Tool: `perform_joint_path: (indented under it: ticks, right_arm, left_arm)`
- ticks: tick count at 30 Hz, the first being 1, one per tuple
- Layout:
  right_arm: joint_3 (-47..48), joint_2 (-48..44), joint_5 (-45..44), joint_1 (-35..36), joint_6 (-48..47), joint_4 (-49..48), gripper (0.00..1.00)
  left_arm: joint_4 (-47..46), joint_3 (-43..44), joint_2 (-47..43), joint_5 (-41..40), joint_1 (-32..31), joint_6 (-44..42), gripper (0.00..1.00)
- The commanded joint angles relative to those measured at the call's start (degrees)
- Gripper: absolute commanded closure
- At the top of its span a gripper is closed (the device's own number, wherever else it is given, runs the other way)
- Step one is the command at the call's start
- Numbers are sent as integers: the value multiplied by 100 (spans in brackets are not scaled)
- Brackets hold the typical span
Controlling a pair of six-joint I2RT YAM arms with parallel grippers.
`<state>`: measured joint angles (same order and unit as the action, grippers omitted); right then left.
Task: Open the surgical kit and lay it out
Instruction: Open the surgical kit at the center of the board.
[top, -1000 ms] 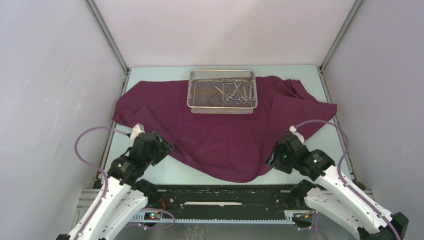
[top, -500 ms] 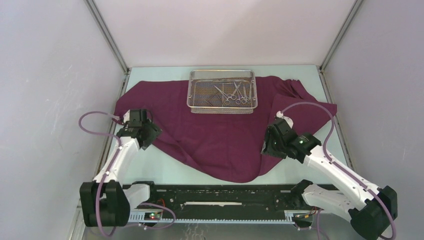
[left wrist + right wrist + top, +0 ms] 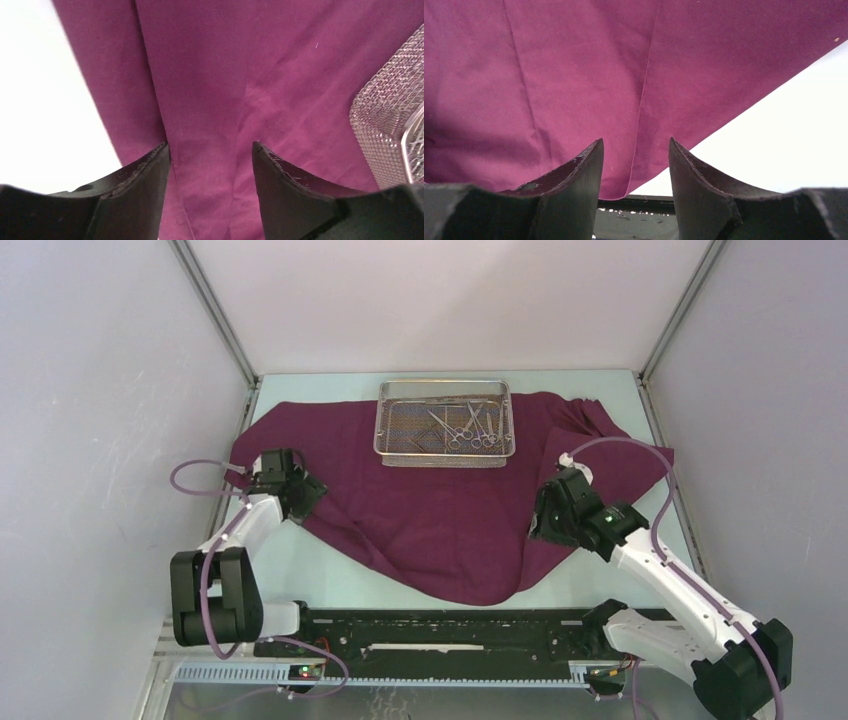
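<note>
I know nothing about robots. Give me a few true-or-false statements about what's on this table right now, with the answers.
1. The mesh tray sits on the purple cloth. True.
2. The tray is empty. False: steel instruments lie in it.
3. The left pincer and right pincer are both open. True.
4. The cloth is wrapped shut over the tray. False: it lies spread out beneath the tray.

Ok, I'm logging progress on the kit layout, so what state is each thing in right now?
maroon cloth wrap: unfolded, spread on the table, creased, bunched at its far right.
wire-mesh tray: upright on the cloth, uncovered.
steel instruments: lying inside the tray, not yet laid out.
left fingers: open, empty, over the cloth's left edge.
right fingers: open, empty, over the cloth's right edge.
</note>
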<state>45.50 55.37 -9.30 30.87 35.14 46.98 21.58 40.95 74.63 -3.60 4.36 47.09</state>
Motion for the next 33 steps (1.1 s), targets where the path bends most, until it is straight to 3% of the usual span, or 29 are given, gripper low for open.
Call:
perform_joint_path:
  ticks: [1,8,11,20,33]
  right_arm:
    - [209,-41,25,-239,-295,-229,41]
    - [208,124,196,-574,-413,-440,41]
    - [209,231,222,-703,-421,-562,41]
    - [335,1000,202,-1308,-340,-1191,39]
    - [1802,3169,-291,-1876,-589,-1523,36]
  left_arm:
    - [-629,51,206,261,70,276,36]
    - [-809,-135,315,80,89,463,43]
    - [-965,-201,345,88,153,485,51]
    - [-1040,-92,545,291,306,167,98]
    - [-621,-387,-501,316,305,-21,100]
